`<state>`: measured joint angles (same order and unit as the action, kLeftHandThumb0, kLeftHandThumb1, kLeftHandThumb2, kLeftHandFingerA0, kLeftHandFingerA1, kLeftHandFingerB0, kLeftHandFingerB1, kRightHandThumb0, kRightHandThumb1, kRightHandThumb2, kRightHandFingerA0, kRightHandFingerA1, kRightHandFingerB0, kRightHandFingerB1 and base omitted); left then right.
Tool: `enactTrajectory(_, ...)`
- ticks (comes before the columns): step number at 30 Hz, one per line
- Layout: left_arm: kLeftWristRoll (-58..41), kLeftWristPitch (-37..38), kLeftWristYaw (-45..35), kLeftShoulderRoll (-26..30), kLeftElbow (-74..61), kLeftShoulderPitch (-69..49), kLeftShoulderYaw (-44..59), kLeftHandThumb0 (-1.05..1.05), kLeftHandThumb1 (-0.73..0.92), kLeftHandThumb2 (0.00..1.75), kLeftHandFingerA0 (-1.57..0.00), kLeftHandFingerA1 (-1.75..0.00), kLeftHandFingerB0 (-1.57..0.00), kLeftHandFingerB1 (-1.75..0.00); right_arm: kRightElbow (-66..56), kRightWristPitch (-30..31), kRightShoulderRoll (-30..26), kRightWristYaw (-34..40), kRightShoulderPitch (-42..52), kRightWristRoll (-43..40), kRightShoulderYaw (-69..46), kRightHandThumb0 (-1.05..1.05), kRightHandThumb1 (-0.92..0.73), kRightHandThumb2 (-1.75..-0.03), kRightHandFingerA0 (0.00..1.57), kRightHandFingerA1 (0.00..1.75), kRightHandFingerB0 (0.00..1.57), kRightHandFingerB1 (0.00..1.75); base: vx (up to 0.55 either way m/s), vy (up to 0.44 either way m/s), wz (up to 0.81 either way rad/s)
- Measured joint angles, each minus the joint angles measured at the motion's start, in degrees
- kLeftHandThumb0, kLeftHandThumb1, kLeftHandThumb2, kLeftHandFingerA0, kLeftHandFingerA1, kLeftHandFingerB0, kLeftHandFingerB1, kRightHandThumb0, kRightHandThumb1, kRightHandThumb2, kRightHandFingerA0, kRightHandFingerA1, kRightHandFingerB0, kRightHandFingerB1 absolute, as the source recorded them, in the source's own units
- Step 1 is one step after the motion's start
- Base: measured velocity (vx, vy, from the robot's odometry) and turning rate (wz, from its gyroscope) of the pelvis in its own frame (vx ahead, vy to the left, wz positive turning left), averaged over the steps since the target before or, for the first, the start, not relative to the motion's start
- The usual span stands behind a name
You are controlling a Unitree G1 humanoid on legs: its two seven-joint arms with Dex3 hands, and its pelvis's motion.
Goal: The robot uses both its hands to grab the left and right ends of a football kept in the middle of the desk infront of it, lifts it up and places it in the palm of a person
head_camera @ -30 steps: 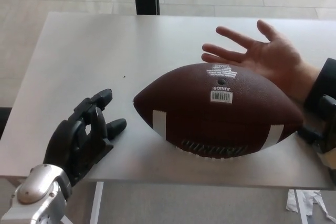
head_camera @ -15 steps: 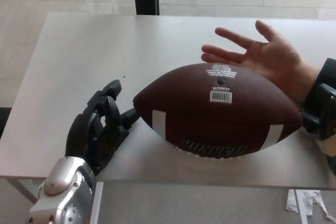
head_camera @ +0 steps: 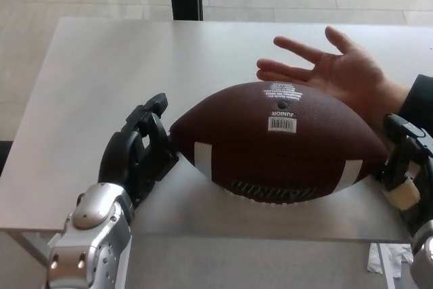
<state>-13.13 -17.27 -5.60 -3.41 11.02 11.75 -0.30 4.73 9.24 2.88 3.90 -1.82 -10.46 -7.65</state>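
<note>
My left hand (head_camera: 139,157) sits at the left of the view, its fingers (head_camera: 150,114) spread apart and holding nothing; the inner fingertips lie just beside the football's left tip, and I cannot tell if they touch it. To the right of those fingers, the football (head_camera: 281,143) lies on the grey table (head_camera: 101,65), long axis left to right, white stripes near each end, barcode label uppermost. Beyond the ball, a person's hand (head_camera: 335,72) rests open, palm up. At the far right, my right hand (head_camera: 404,164) stands against the football's right tip; I cannot tell how its fingers are set.
</note>
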Motion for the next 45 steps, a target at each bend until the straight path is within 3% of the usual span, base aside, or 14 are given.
enactTrajectory(2,0.58,-0.10,0.01,0.81,0.74,1.04,-0.37,-0.96,0.92,0.93,-0.16,-0.53,-0.05,-0.25,-0.03,0.15,0.22,0.00,-0.31,0.00,0.19,-1.02,-0.92,-0.74,0.44,0.52,0.34,0.33,0.00,0.000,0.00)
enactTrajectory(8,1.96,-0.39,-0.01,1.94,1.44,2.61,-1.81,-0.84,0.88,1.27,-0.18,-0.58,-0.03,-0.31,-0.01,0.49,-0.22,0.02,-1.80,0.45,0.14,-1.04,-0.92,-0.79,0.47,0.57,0.32,0.33,0.00,0.000,0.00)
enactTrajectory(9,2.19,-0.39,0.05,1.93,1.44,2.61,-2.11,-0.95,0.92,0.93,-0.21,-0.56,-0.06,-0.27,-0.05,0.54,-0.31,0.08,-2.09,0.58,0.08,-1.01,-0.82,-1.21,0.44,0.63,0.29,0.45,0.00,0.000,0.00)
enactTrajectory(11,2.51,-0.28,0.28,1.32,2.23,2.80,-2.36,-0.93,0.92,0.96,-0.23,-0.56,-0.07,-0.28,-0.13,0.65,-0.41,0.19,-2.67,0.89,0.03,-1.05,-0.92,-0.75,0.47,0.61,0.32,0.32,0.00,0.000,0.00)
enactTrajectory(22,2.72,1.77,2.97,-6.22,7.57,5.10,-0.83,-0.80,0.92,0.98,-0.20,-0.61,-0.07,-0.28,-2.54,1.49,2.53,0.51,-3.68,1.05,1.40,-1.03,-0.92,-0.77,0.48,0.59,0.33,0.33,0.00,0.000,0.00)
enactTrajectory(23,2.68,2.37,3.17,-6.91,7.91,5.01,-0.63,-0.82,0.92,0.98,-0.20,-0.63,-0.07,-0.27,-2.59,1.51,2.63,0.69,-3.64,1.18,1.62,-0.91,-0.76,-1.20,0.45,0.63,0.27,0.46,0.00,0.000,0.00)
enactTrajectory(26,2.52,4.48,4.01,-9.06,8.93,4.40,-0.05,-0.76,0.92,1.28,-0.24,-0.66,-0.02,-0.27,-3.09,1.61,2.82,1.36,-3.10,1.68,2.56,-0.97,-0.92,-0.78,0.47,0.58,0.33,0.34,0.00,0.000,0.00)
enactTrajectory(27,2.42,5.23,4.32,-9.49,9.33,4.25,0.11,-0.89,0.92,0.96,-0.25,-0.66,-0.10,-0.26,-3.23,1.66,2.91,1.62,-2.93,1.89,2.85,-0.97,-0.80,-1.20,0.47,0.66,0.31,0.48,0.00,0.000,0.00)
enactTrajectory(29,2.08,6.40,4.96,-9.68,10.50,3.99,0.45,-0.86,0.92,0.94,-0.27,-0.67,-0.09,-0.26,-3.68,1.66,3.08,1.89,-2.16,2.27,3.79,-1.02,-0.92,-0.74,0.47,0.62,0.34,0.34,0.00,0.000,0.00)
enactTrajectory(36,1.15,9.47,6.57,-9.84,13.24,4.44,0.02,-0.72,0.92,0.94,-0.30,-0.75,-0.10,-0.34,-4.44,1.35,3.64,2.43,0.02,2.75,5.54,-0.98,-0.92,-0.70,0.47,0.62,0.38,0.35,0.00,0.000,0.00)
enactTrajectory(38,1.13,10.30,6.78,-9.88,14.03,4.82,-0.33,-0.68,0.91,0.98,-0.08,-0.59,-0.03,-0.18,-4.70,1.30,3.65,2.78,0.18,2.97,5.96,-1.05,-0.81,-1.21,0.45,0.63,0.29,0.45,0.00,0.000,0.00)
enactTrajectory(40,1.33,10.68,7.19,-9.85,14.52,5.73,-0.96,-0.70,0.90,1.11,-0.28,-0.75,-0.11,-0.53,-4.75,1.31,3.64,3.17,0.27,3.34,6.29,-1.01,-0.92,-0.69,0.48,0.61,0.36,0.34,0.00,0.000,0.00)
enactTrajectory(41,1.42,10.76,7.25,-9.80,14.59,5.83,-1.12,-0.65,0.92,0.93,-0.24,-1.08,-0.15,-0.52,-4.75,1.32,3.64,3.27,0.28,3.36,6.28,-1.05,-0.77,-1.20,0.48,0.68,0.30,0.44,0.00,0.000,0.00)
enactTrajectory(45,2.52,11.33,7.92,-8.35,15.96,7.00,-3.14,-0.49,0.92,0.86,-0.37,-0.84,-0.12,-0.44,-4.75,1.33,3.64,4.14,0.30,3.48,6.28,-1.05,-0.77,-1.20,0.47,0.68,0.31,0.45,0.00,0.000,0.00)
